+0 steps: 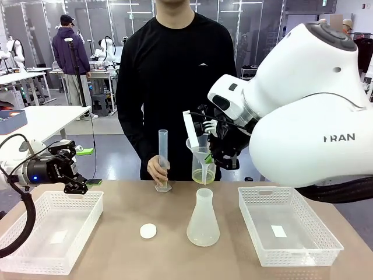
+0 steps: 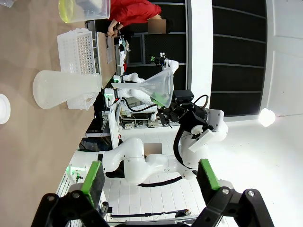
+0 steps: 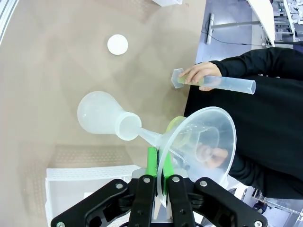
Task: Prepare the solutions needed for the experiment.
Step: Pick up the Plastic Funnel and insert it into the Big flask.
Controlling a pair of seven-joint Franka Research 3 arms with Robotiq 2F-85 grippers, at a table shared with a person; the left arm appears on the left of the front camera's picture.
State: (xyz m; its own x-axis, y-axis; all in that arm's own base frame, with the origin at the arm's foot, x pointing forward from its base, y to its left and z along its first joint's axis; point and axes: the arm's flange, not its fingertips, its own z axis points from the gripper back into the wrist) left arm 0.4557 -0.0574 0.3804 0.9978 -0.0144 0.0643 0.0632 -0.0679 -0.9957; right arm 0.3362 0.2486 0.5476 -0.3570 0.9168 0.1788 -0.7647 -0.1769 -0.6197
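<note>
1. Right wrist view: right pincer (image 3: 158,163) clenched on the funnel (image 3: 203,137) rim, above one flask (image 3: 102,118).
2. Left wrist view: left pincer (image 2: 149,176) released.
3. Front view: yellow-green solution (image 1: 203,176) low in one beaker (image 1: 192,156); two baskets (image 1: 52,195) (image 1: 265,191) on the desk (image 1: 116,204).

Flask (image 1: 203,220) looks like frosted plastic; funnel (image 1: 197,150) above it is clear and glossy; table (image 1: 169,256) is matt tan, smooth.

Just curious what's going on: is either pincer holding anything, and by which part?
The right pincer is shut on the clear funnel, gripping its wide rim. The left pincer is open and holds nothing.
</note>
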